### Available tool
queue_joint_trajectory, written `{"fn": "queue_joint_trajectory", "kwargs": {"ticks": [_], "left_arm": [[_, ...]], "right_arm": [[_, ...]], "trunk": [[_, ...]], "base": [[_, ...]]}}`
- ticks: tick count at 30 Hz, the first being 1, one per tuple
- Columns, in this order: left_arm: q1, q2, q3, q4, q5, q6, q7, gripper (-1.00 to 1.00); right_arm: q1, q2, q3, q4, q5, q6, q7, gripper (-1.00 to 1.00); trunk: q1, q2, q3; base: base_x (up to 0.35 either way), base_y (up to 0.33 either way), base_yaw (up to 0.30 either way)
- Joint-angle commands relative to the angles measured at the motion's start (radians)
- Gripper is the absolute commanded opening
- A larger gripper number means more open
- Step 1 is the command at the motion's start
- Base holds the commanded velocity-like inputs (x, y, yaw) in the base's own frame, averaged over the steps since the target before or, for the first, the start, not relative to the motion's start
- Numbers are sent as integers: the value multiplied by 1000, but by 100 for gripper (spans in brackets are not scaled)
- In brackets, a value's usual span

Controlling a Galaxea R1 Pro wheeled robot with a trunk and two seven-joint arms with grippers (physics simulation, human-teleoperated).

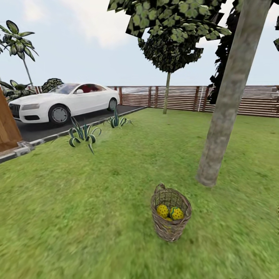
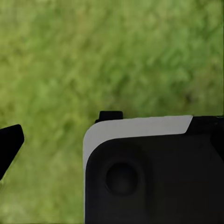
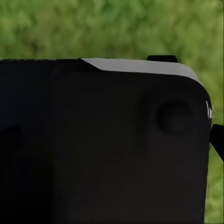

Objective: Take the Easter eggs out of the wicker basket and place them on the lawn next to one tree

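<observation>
The wicker basket [image 1: 170, 228] stands upright on the lawn [image 1: 97, 201] a little ahead of me, right of centre in the head view. Inside it lie yellow Easter eggs: one [image 1: 162, 210] with dark dots, one [image 1: 176, 213] with dots and a dark band, and a sliver of a third [image 1: 168, 219] between them. A thick grey-brown tree [image 1: 223, 116] rises just beyond the basket, to its right. One black fingertip [image 2: 9, 144] of the left gripper hangs over grass beside my dark base. A right fingertip [image 3: 218, 140] shows likewise. How either gripper's jaws stand is hidden.
A brown slat fence [image 1: 240, 100] closes the garden at the back, with a thinner tree [image 1: 167, 93] before it. A white car [image 1: 66, 101] is parked on the driveway at left. Two spiky plants [image 1: 82, 135] [image 1: 116, 121] edge the grass there.
</observation>
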Motion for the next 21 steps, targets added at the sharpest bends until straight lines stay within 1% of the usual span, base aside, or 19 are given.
{"fn": "queue_joint_trajectory", "kwargs": {"ticks": [1,14,21], "left_arm": [[0,0,0,0,0,-3,-1,100],[0,0,0,0,0,-4,-1,100],[0,0,0,0,0,-5,-1,100]], "right_arm": [[0,0,-1,1,0,-3,1,100],[0,0,-1,1,0,-3,1,100],[0,0,-1,2,0,-3,1,100]], "trunk": [[0,0,0],[0,0,8],[0,0,12]], "base": [[188,280,-272],[161,281,-272],[116,139,-272]]}}
